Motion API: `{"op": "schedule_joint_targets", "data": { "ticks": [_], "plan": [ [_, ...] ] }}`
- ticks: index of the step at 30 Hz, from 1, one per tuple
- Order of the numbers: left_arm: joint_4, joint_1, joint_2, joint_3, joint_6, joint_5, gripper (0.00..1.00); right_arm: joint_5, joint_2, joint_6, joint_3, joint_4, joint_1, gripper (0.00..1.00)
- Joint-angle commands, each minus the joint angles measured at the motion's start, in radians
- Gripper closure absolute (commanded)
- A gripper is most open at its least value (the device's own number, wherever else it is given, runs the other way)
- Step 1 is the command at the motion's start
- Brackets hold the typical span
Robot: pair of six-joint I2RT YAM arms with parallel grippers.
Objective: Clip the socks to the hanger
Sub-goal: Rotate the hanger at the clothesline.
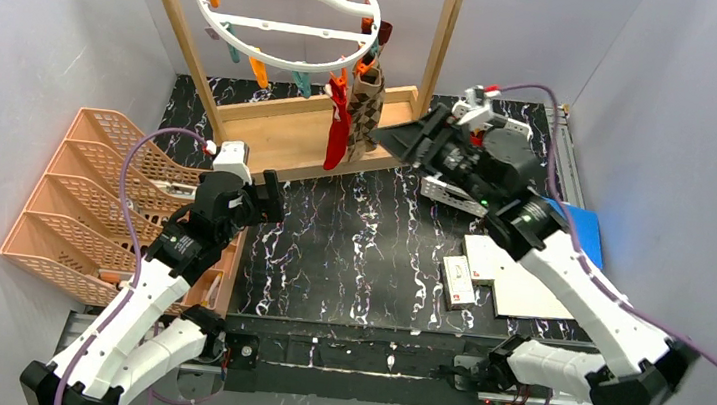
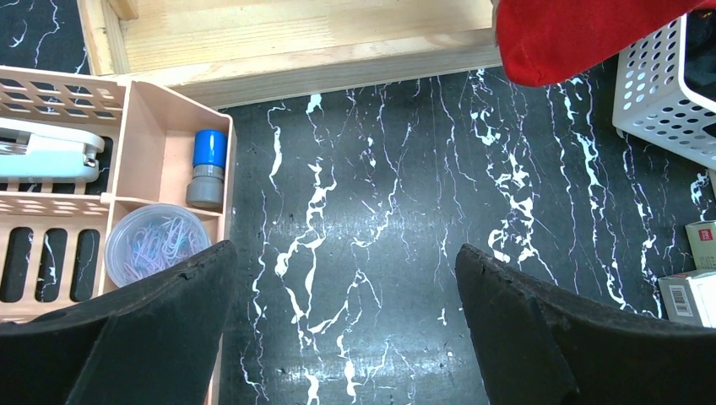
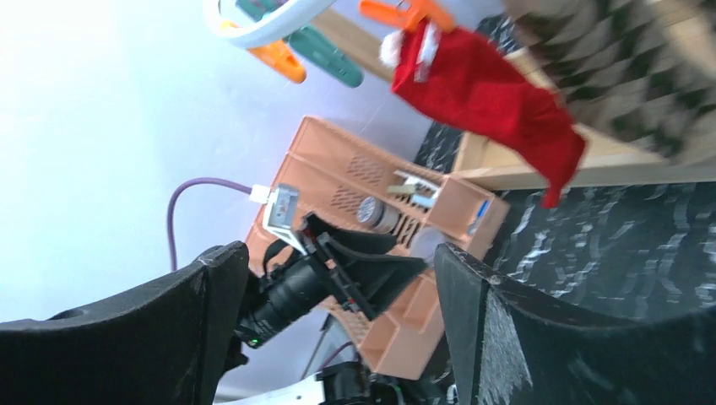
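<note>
The white ring hanger (image 1: 282,29) hangs from the wooden frame with orange and teal clips round its rim. A red sock (image 1: 339,132) and a brown-beige argyle sock (image 1: 366,108) dangle from clips at its front right. In the right wrist view the red sock (image 3: 494,89) hangs under an orange clip (image 3: 405,10), with the argyle sock (image 3: 629,72) beside it. My right gripper (image 1: 391,142) is open and empty, just right of the argyle sock. My left gripper (image 1: 269,199) is open over the black mat, holding nothing. The red sock's toe (image 2: 583,38) hangs ahead of it.
A wooden frame base (image 1: 281,134) lies across the back. A peach desk organiser (image 1: 84,194) stands on the left and holds a stapler (image 2: 46,148), a glue stick (image 2: 207,169) and a tub of paper clips (image 2: 156,240). A white lattice basket (image 2: 667,93) and flat boxes (image 1: 498,273) are on the right.
</note>
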Motion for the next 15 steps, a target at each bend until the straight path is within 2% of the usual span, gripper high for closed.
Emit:
{"op": "schedule_joint_targets", "data": {
  "ticks": [1, 7, 12, 15],
  "plan": [
    [0.015, -0.005, -0.021, -0.013, 0.015, 0.01, 0.02, 0.028, 0.114, 0.158, 0.072, 0.164, 0.09, 0.12],
    [0.008, -0.005, -0.021, -0.012, 0.017, -0.004, 0.02, 0.087, 0.245, 0.271, 0.127, 0.289, 0.136, 0.15],
    [0.008, -0.007, -0.016, -0.01, 0.015, -0.001, 0.02, 0.13, 0.289, 0.287, 0.162, 0.408, 0.148, 0.19],
    [0.013, -0.007, -0.009, -0.01, 0.015, 0.004, 0.02, 0.164, 0.331, 0.295, 0.219, 0.417, 0.148, 0.2]
  ]
}}
